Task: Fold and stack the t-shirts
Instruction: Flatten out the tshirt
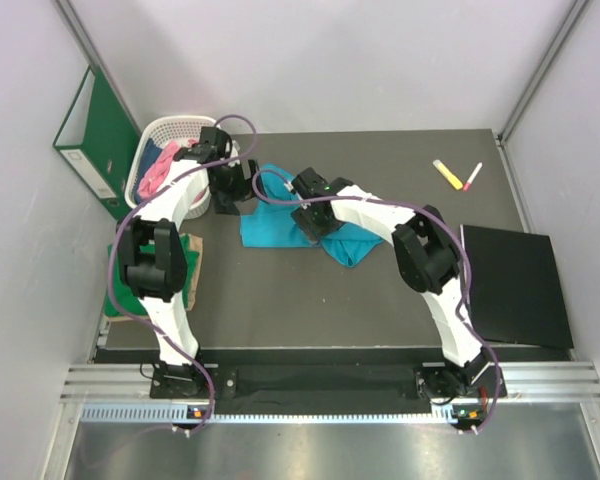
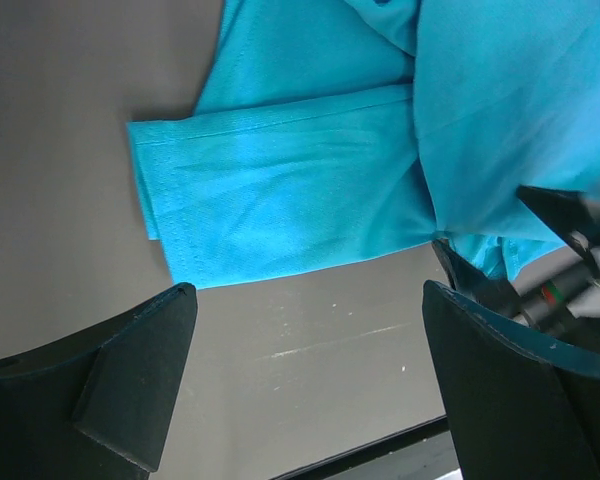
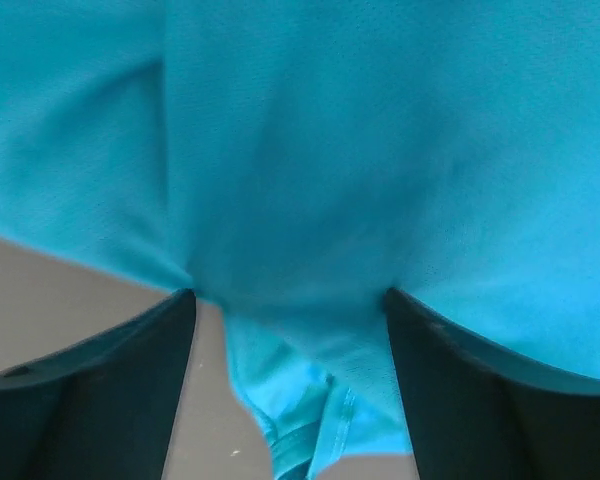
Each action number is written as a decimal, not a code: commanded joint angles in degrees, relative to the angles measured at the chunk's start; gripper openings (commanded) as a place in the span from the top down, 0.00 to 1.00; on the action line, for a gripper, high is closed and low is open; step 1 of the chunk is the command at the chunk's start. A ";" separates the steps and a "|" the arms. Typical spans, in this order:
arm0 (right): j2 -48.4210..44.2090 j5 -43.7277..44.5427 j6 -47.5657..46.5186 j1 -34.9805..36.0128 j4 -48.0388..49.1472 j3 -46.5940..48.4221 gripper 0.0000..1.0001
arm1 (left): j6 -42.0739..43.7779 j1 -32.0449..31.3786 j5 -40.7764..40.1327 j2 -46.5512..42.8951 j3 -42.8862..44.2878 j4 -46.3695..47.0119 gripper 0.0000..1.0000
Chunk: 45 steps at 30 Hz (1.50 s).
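Note:
The teal-blue t-shirt [image 1: 270,225] lies crumpled at the table's middle. My left gripper [image 1: 228,195] hovers at its left edge, open and empty; in the left wrist view [image 2: 310,300] bare table lies between the jaws and a teal sleeve [image 2: 280,190] lies just ahead. My right gripper [image 1: 315,215] is on the shirt, its jaws wide apart with bunched teal cloth [image 3: 300,150] between the fingers [image 3: 130,380]. The pink t-shirt [image 1: 158,168] lies in the basket. The green t-shirt [image 1: 128,290] lies at the left table edge, mostly hidden by my left arm.
A white lattice basket [image 1: 148,135] stands at the back left, with a green ring binder [image 1: 90,140] leaning beside it. A brown card piece [image 1: 195,275] lies near the green shirt. A black board [image 1: 515,285] lies at the right. A yellow marker [image 1: 447,173] and a pink marker [image 1: 472,176] lie at the back right.

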 commanded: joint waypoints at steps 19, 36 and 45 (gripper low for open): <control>-3.43 4.53 0.46 1.22 0.72 4.01 0.51 | 3.10 3.13 2.87 0.40 -1.33 -0.90 0.01; -1.32 1.36 0.37 1.31 2.31 7.61 0.51 | 4.24 3.13 1.90 0.57 -3.17 -1.52 0.01; 3.61 5.84 3.80 1.13 -0.51 12.88 1.00 | 4.85 3.13 1.46 0.22 -3.87 -1.87 0.01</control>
